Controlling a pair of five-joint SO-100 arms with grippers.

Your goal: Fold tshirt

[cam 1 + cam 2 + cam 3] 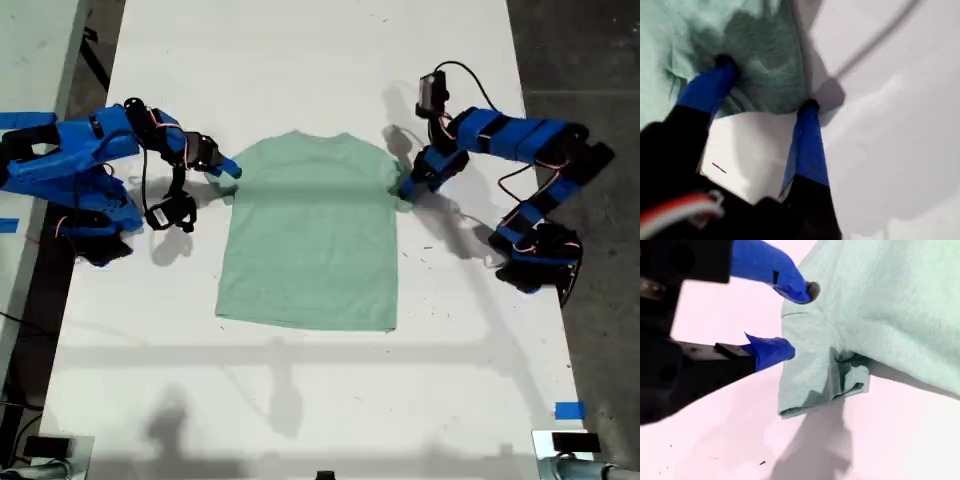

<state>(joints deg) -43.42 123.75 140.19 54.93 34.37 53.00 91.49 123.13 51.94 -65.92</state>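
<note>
– Mint-green cloth first: where does the tshirt (305, 240) lie?
– Flat on the white table (300, 60), about midway between the two blue arms, neck away from the camera, hem towards it. Both sleeves look drawn in, so the outline is nearly a rectangle.
– Start at the exterior view's left.
– An arm (90, 150) there reaches in to the shoulder edge. On the exterior view's right another arm (520, 140) meets the opposite shoulder, where a small bunch of sleeve sticks out. I judge they stand at matching corners so the bunched sleeve can be pulled out straight.
– Which is which?
– The wrist views don't settle it for me.
– And the pincers?
– My first gripper (767, 84) has its jaws apart: one tip sits on the cloth, the other at the cloth's edge on bare table, holding nothing. My second gripper (797, 320) is also spread, its tips at the edge of a crumpled sleeve (815, 385), not clamped.
– Why spread?
– Probably ready to pinch the fabric; neither grasp is made yet.
– Anything in the way?
– Nothing lies on the shirt. Blue tape (569, 410) sits at the table's near corner on the exterior view's right, well apart. The rumpled sleeve could snag or fold unevenly
</note>
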